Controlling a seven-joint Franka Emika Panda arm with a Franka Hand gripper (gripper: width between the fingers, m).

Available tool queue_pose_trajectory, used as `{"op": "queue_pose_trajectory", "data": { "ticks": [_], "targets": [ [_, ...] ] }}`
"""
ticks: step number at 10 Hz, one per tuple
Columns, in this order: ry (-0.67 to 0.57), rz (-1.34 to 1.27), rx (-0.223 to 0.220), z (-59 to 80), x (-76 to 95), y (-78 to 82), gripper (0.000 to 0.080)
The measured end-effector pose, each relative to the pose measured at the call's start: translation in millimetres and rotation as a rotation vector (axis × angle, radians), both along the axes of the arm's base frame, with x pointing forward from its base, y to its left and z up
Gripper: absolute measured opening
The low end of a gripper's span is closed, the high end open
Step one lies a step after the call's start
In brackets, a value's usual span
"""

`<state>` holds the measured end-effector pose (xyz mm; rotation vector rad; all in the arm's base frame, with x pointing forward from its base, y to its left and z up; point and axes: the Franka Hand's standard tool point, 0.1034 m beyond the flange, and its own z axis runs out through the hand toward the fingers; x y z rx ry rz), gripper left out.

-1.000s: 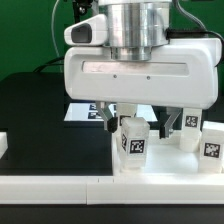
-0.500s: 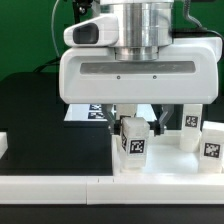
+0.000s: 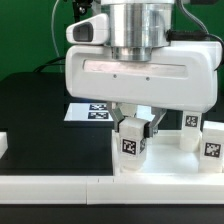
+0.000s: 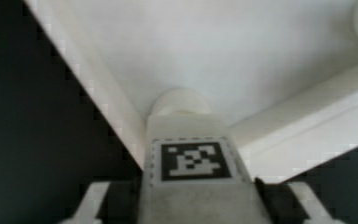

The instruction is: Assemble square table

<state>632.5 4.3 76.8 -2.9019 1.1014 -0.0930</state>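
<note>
A stubby white leg [image 3: 132, 143] with a black-and-white tag stands upright on the white square panel [image 3: 165, 163], near that panel's edge towards the exterior view's left. My gripper [image 3: 132, 126] comes down over it from above, and its dark pads press on the leg's two sides. In the wrist view the leg [image 4: 194, 150] fills the space between the fingers [image 4: 98, 205], tag facing the camera, and the gripper [image 4: 194, 208] is shut on it. The panel's raised rim [image 4: 105, 90] runs behind the leg.
Two more tagged legs [image 3: 189, 128] [image 3: 212, 141] stand on the panel at the exterior view's right. The marker board [image 3: 92, 112] lies behind on the black table. A long white rail [image 3: 60, 186] runs along the front, and a small white piece [image 3: 3, 146] sits at the left edge.
The fingers have closed in from wide open until they meet the leg's sides. The leg has stayed where it stood.
</note>
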Motion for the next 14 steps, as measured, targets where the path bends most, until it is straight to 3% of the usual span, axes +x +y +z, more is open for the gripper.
{"op": "queue_pose_trajectory", "data": {
  "ticks": [1, 4, 5, 6, 7, 8, 9, 10, 14],
  "targets": [
    [0.003, -0.151, 0.009, -0.6, -0.5, 1.4, 0.0289],
    [0.015, -0.655, 0.131, -2.0, 0.3, 4.2, 0.0289],
    [0.016, -0.716, 0.139, -2.2, 0.8, 3.5, 0.0289],
    [0.016, -0.712, 0.137, -2.5, 0.6, 3.9, 0.0362],
    [0.013, -0.643, 0.128, -2.9, 0.2, 4.0, 0.0362],
    [0.008, -0.529, 0.108, -3.9, -0.9, 5.4, 0.0544],
    [-0.016, -0.346, 0.088, -4.7, -0.5, 3.2, 0.0544],
    [-0.026, -0.138, 0.068, -2.6, 0.6, -1.2, 0.0628],
    [-0.041, 0.144, 0.041, -1.8, 1.2, -2.2, 0.0649]
  ]
}}
